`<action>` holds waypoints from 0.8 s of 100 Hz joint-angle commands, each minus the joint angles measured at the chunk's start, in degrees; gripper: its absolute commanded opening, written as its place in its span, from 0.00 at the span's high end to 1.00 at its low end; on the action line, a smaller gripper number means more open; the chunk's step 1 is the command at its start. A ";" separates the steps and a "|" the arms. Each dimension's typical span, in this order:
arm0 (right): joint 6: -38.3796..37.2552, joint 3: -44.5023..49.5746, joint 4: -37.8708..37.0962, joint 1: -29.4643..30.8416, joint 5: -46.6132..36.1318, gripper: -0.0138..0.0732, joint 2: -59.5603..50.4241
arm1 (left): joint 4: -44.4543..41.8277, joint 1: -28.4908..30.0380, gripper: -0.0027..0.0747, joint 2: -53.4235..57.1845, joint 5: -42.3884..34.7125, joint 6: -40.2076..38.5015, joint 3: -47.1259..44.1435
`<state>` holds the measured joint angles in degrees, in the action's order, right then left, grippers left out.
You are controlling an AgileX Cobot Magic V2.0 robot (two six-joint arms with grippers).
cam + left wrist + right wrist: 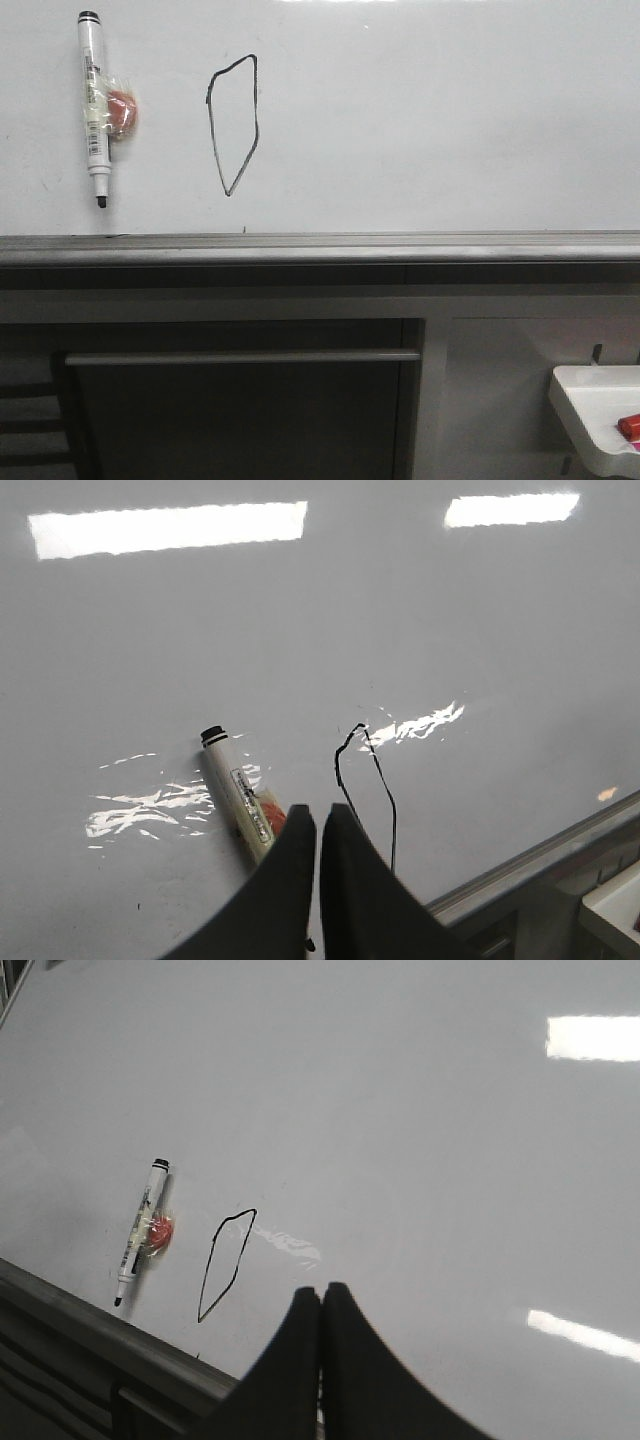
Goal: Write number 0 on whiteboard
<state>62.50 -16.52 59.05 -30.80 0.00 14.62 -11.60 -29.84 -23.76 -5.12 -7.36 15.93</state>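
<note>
The number 0 (234, 124) is a thin black closed loop, tall and angular, pointed below, on the whiteboard (430, 120). It also shows in the left wrist view (365, 790) and the right wrist view (226, 1263). A white marker pen (94, 105) with a red round magnet (122, 110) sticks to the board left of the loop, tip down. My left gripper (318, 810) is shut and empty, held off the board in front of the pen and loop. My right gripper (321, 1290) is shut and empty, to the right of the loop. Neither gripper shows in the front view.
The board's grey metal lower rail (320, 247) runs across the front view, with a dark cabinet and a bar (240, 356) under it. A small white plastic tray (600, 415) with a red item (629, 427) is at the lower right.
</note>
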 commanded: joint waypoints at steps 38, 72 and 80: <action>0.55 -1.32 0.27 0.12 -2.33 0.92 0.33 | 4.79 6.42 0.99 12.78 5.12 8.56 -4.64; 0.55 -1.32 0.27 0.12 -2.05 0.92 0.33 | 12.47 26.30 0.99 25.34 11.78 14.94 -9.68; 0.55 -1.32 0.27 0.12 -2.17 0.92 0.33 | 12.47 29.24 0.99 25.47 11.78 14.83 -11.26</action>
<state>62.50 -16.52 59.05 -30.80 0.00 14.62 0.00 -3.20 0.22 10.36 7.29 4.40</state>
